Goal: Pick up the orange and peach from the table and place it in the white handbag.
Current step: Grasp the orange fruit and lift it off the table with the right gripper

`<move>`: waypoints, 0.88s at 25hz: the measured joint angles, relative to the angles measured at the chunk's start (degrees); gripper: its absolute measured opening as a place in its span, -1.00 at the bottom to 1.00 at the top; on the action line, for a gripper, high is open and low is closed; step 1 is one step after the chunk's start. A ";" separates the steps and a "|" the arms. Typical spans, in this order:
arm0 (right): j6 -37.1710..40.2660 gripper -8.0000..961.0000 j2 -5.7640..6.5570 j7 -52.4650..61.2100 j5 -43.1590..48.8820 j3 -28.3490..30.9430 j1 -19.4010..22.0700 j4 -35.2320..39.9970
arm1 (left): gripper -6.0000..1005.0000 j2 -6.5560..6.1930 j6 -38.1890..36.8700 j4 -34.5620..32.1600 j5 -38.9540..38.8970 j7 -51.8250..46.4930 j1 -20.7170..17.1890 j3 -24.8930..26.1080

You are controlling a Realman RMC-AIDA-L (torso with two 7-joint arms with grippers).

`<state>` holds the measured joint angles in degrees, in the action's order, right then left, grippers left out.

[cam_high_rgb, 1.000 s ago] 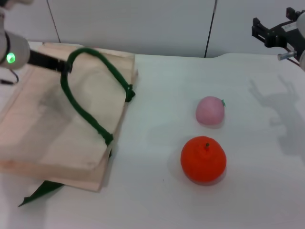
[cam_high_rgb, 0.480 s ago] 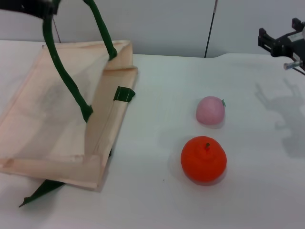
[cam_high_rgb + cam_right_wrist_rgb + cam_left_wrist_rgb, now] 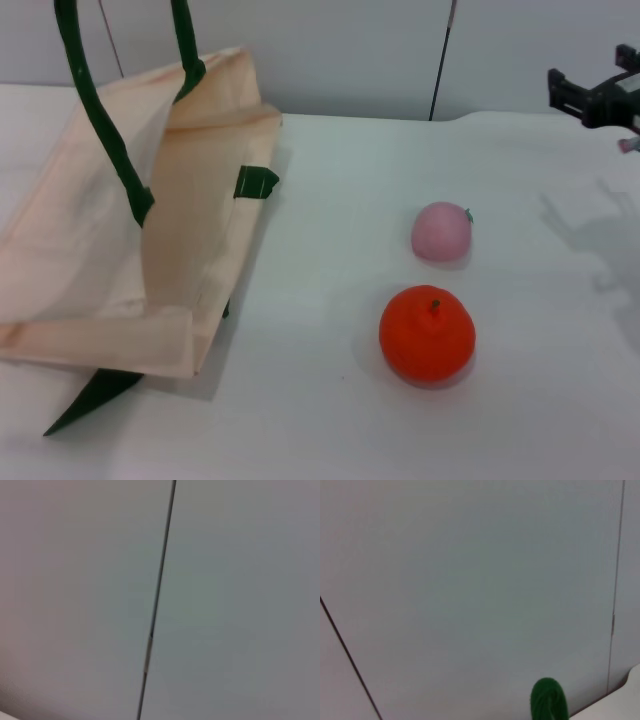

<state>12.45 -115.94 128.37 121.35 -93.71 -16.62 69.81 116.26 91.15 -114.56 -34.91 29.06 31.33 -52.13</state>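
Neither fruit is bagged yet: bag (image 3: 100, 250) on the worktop (image 3: 330, 420) at left, handle (image 3: 95, 110) pulled up out of view, left pincer unseen; peach (image 3: 441, 231) and orange (image 3: 427, 334) lie apart at centre-right; right pincer (image 3: 590, 95) high at right, opening indiscernible.

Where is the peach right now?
In the head view the peach sits on the table, right of the white handbag and just behind the orange.
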 joint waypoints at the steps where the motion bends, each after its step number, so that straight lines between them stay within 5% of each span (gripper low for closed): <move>1: 2.50 0.81 -0.03 -0.33 1.25 0.74 1.41 3.07 | -0.76 -0.04 0.18 -0.36 -0.53 0.01 0.01 0.36; 7: 20.29 0.81 -0.31 3.31 10.23 4.12 9.15 23.02 | -0.76 -0.14 0.83 -0.98 -1.15 0.66 0.11 1.35; 11: 35.62 0.81 -0.34 8.92 14.35 5.86 10.46 31.96 | -0.76 -0.17 0.85 -1.02 -0.40 1.15 0.43 1.38; 15: 49.27 0.81 -0.34 10.51 14.61 5.57 9.86 37.64 | -0.77 -0.18 0.87 -1.05 0.32 1.27 1.11 1.40; 22: 58.99 0.81 -0.27 10.73 10.59 3.64 7.34 38.18 | -0.77 -0.27 0.76 -1.10 2.72 1.27 2.37 1.23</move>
<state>71.44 -116.21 139.10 131.94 -90.07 -9.29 107.99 115.99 91.90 -115.65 -32.19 30.33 33.70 -50.91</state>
